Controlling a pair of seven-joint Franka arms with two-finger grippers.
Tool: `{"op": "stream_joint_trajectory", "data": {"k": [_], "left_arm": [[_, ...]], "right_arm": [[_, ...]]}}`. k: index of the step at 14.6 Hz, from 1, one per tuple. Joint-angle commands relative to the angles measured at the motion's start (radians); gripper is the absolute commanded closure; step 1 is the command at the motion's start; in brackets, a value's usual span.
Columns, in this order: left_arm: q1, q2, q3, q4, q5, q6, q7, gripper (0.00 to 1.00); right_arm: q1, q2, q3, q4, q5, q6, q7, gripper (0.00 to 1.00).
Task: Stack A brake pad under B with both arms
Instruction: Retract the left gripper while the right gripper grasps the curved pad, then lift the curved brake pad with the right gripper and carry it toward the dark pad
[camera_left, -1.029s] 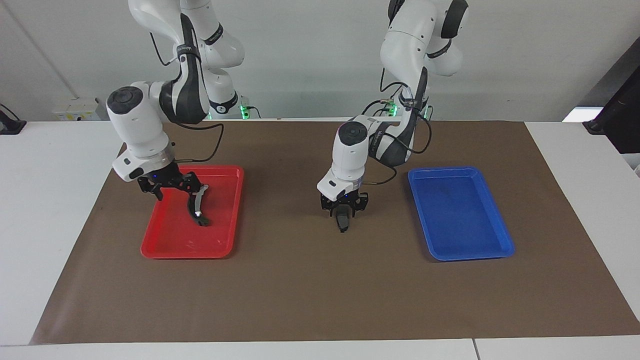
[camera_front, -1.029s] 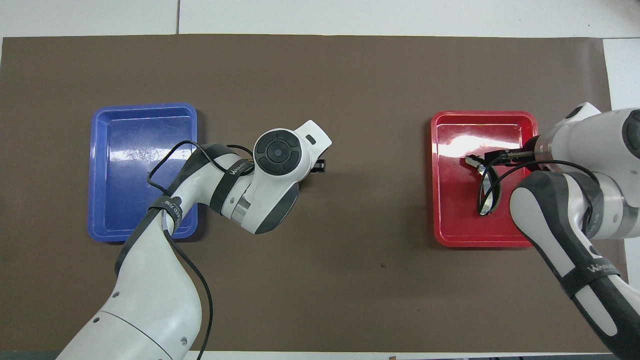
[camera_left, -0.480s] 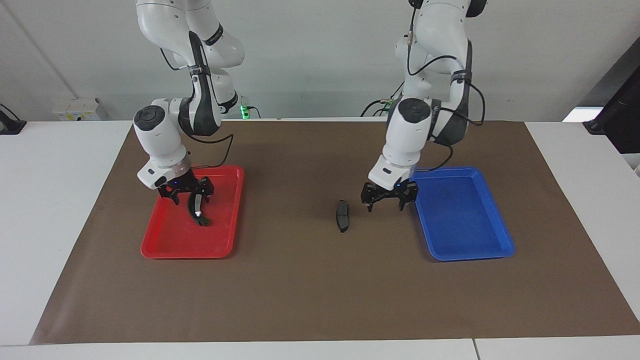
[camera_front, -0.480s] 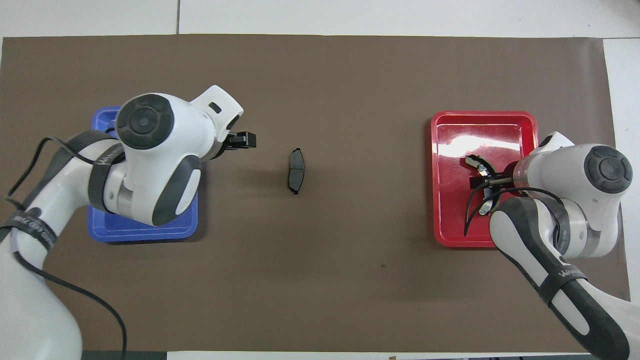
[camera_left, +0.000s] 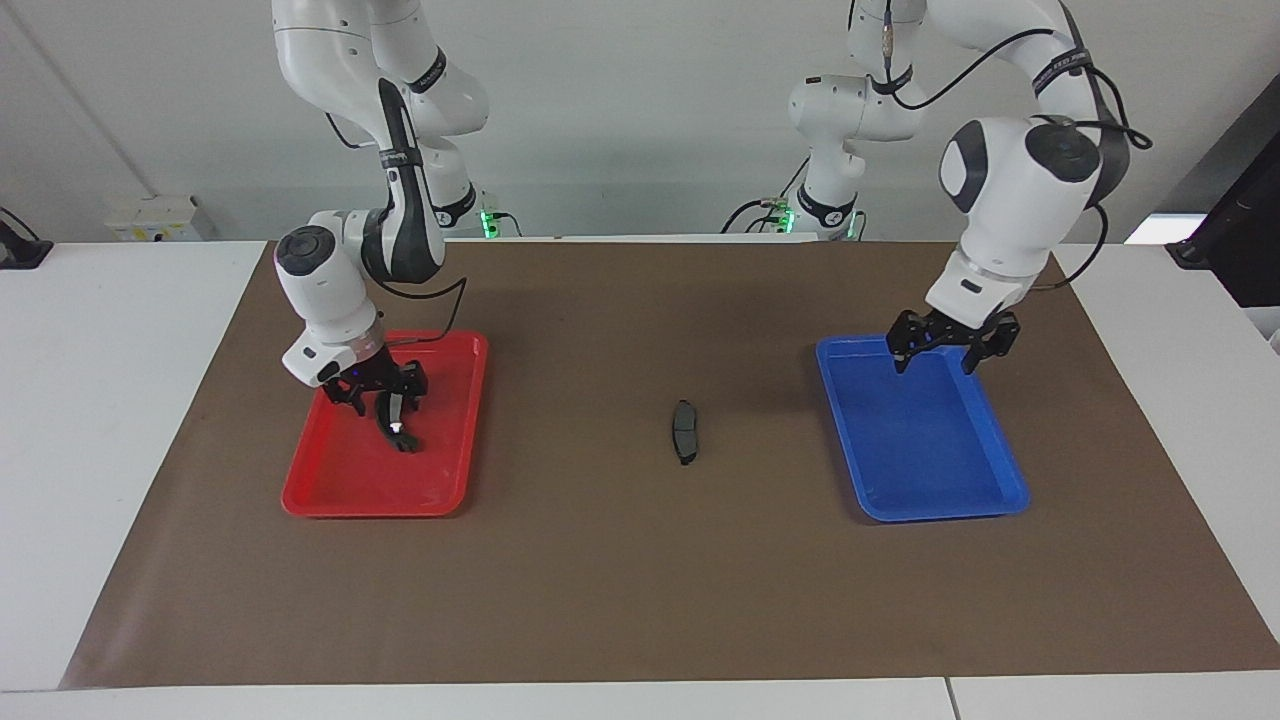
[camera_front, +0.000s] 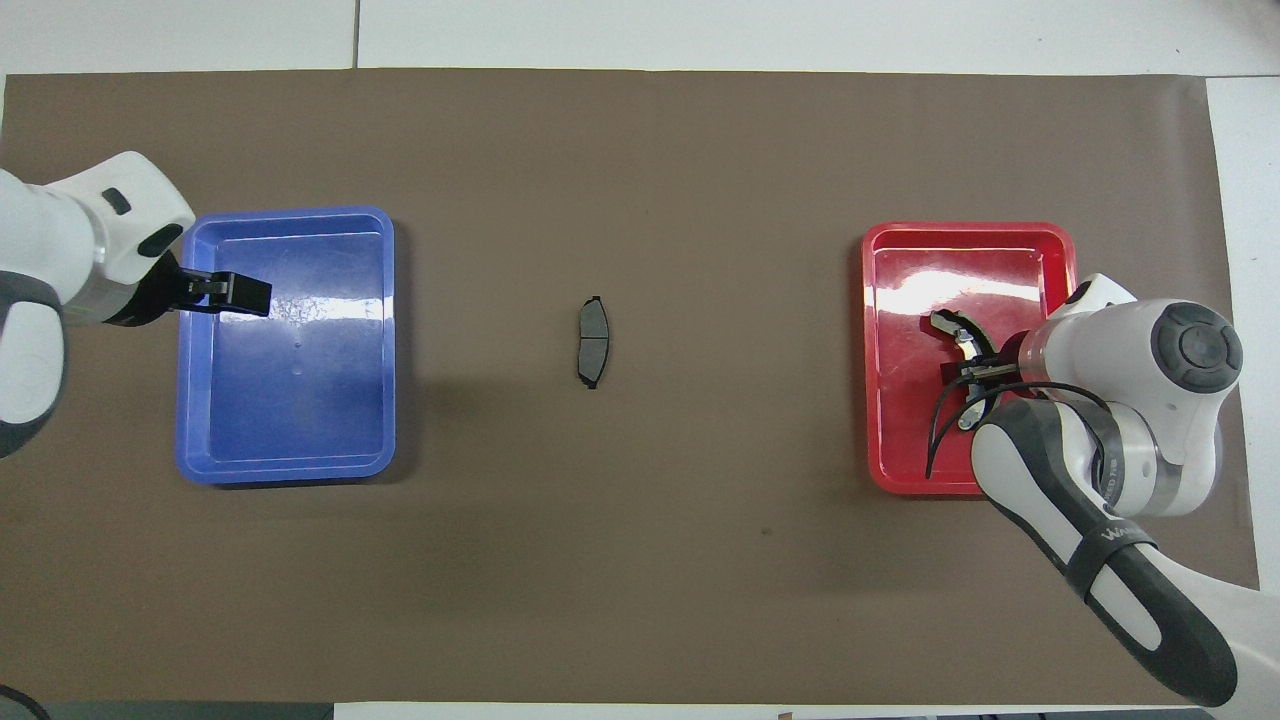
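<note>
The A brake pad (camera_left: 684, 431) (camera_front: 593, 343), short, flat and dark, lies alone on the brown mat midway between the two trays. B (camera_left: 396, 428) (camera_front: 953, 331), a long black crescent with a silvery strip, lies in the red tray (camera_left: 370, 508) (camera_front: 965, 232). My right gripper (camera_left: 384, 393) (camera_front: 972, 374) is down in that tray, straddling the middle of B. The left gripper (camera_left: 940, 356) (camera_front: 236, 293) hangs open and empty over the blue tray (camera_left: 940, 514) (camera_front: 290, 470), above its edge farther from the red tray.
The brown mat (camera_left: 640, 600) covers most of the white table. The blue tray holds nothing. A black cable loops from the right arm over the red tray's rim.
The left gripper let go of the A brake pad on the mat, rose and swung away to above the blue tray. The right gripper settled lower around B.
</note>
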Motion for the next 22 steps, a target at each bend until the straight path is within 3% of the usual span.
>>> {"op": "stream_joint_trajectory", "data": {"k": [1, 3, 4, 7, 10, 14, 19, 22], "left_arm": [[0.057, -0.014, -0.007, 0.087, 0.009, -0.149, 0.043, 0.01], [0.079, -0.001, -0.006, 0.155, 0.004, -0.211, 0.098, 0.01], [0.088, 0.009, -0.006, 0.193, -0.014, -0.246, 0.116, 0.01], [0.100, 0.052, -0.006, 0.292, -0.042, -0.330, 0.121, 0.01], [0.100, 0.043, -0.007, 0.264, -0.040, -0.335, 0.120, 0.01], [0.094, 0.042, -0.007, 0.261, -0.040, -0.328, 0.118, 0.01], [0.102, 0.042, -0.006, 0.261, -0.040, -0.328, 0.116, 0.00], [0.102, 0.042, -0.007, 0.261, -0.040, -0.328, 0.116, 0.00]], "right_arm": [[-0.012, -0.004, 0.006, -0.007, 0.024, 0.003, -0.036, 0.63], [-0.006, -0.002, 0.006, 0.013, 0.024, -0.027, -0.027, 0.95], [-0.002, 0.001, 0.006, 0.045, 0.024, -0.061, -0.015, 1.00], [0.018, -0.001, 0.021, 0.155, 0.024, -0.182, 0.056, 1.00], [0.102, 0.030, 0.021, 0.314, 0.023, -0.317, 0.230, 1.00], [0.259, 0.074, 0.023, 0.413, 0.023, -0.330, 0.462, 1.00], [0.432, 0.281, 0.021, 0.669, 0.021, -0.374, 0.721, 1.00], [0.492, 0.339, 0.023, 0.708, 0.020, -0.354, 0.759, 1.00]]}}
